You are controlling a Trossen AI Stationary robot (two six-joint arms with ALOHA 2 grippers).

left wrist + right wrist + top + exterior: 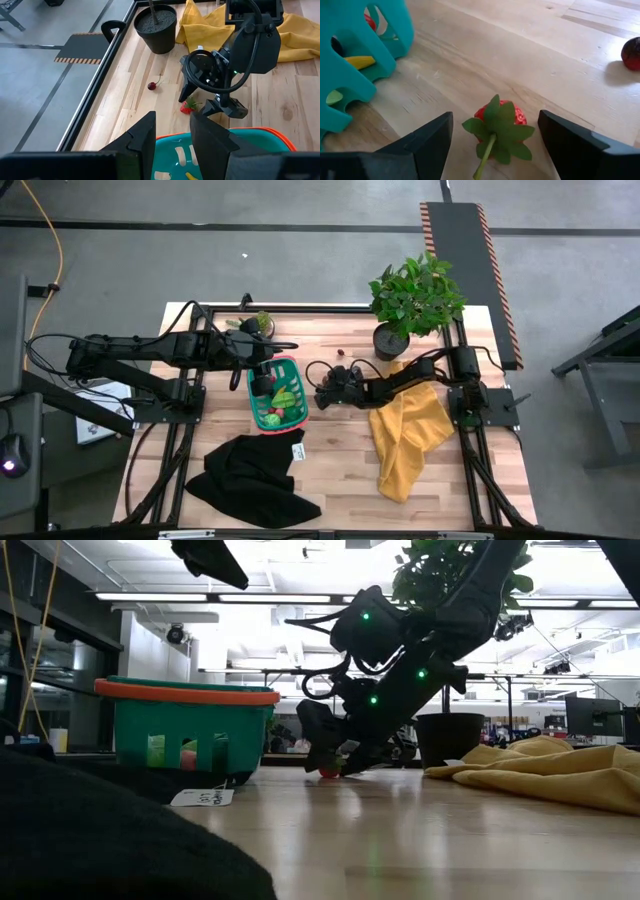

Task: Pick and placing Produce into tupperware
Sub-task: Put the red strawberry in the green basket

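Right now my right gripper (495,145) is down at the tabletop with its fingers spread wide, and the toy strawberry (499,122) lies directly between them, untouched. Its stem and leafy cap point back toward the wrist, the red body away, so I judge a straight close should catch it. It is small, red, with a green leaf crown. It lies on bare wood just beside the teal basket (277,390). My left gripper (172,140) hangs over the basket, part-open, empty.
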